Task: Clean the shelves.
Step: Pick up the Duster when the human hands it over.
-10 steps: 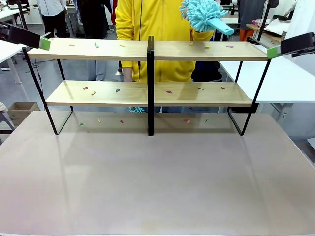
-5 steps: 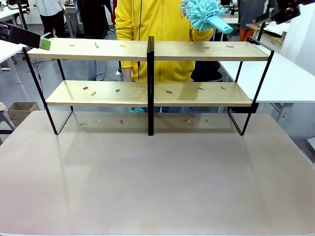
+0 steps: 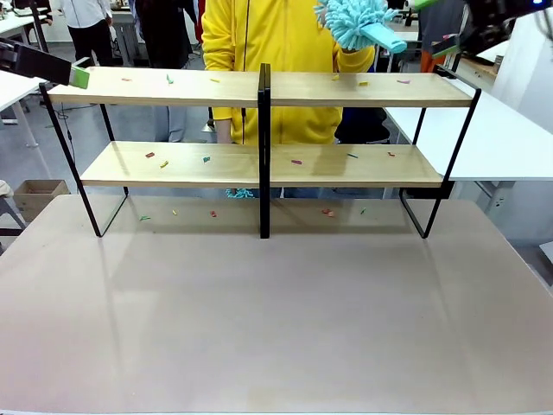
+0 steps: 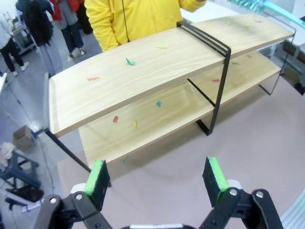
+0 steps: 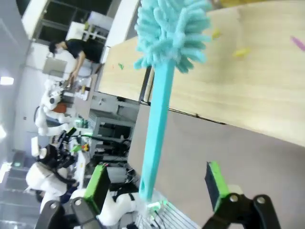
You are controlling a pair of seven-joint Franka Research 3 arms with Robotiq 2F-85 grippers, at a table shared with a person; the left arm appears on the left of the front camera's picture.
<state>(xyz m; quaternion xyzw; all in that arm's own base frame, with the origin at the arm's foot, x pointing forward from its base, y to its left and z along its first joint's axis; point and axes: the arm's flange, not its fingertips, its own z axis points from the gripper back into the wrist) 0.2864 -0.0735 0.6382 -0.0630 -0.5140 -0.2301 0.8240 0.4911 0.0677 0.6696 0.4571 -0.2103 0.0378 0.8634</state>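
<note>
This looks like a robotics lab or open workroom. Past the left pincer (image 4: 157,174), a bare grey floor (image 4: 28,90) runs off to people (image 4: 66,19) standing about. A cardboard box (image 3: 36,192) sits on the floor below that pincer. Far beyond the right pincer (image 5: 155,186), a person (image 5: 71,50) in black leans over some work among cluttered furniture. Plain white tables (image 3: 492,143) stand beside the bench (image 3: 276,320) on the right pincer's side.

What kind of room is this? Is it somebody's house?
Probably a robot lab or workshop, not a house: white worktables, people standing farther back, and shelves dotted with coloured scraps.
</note>
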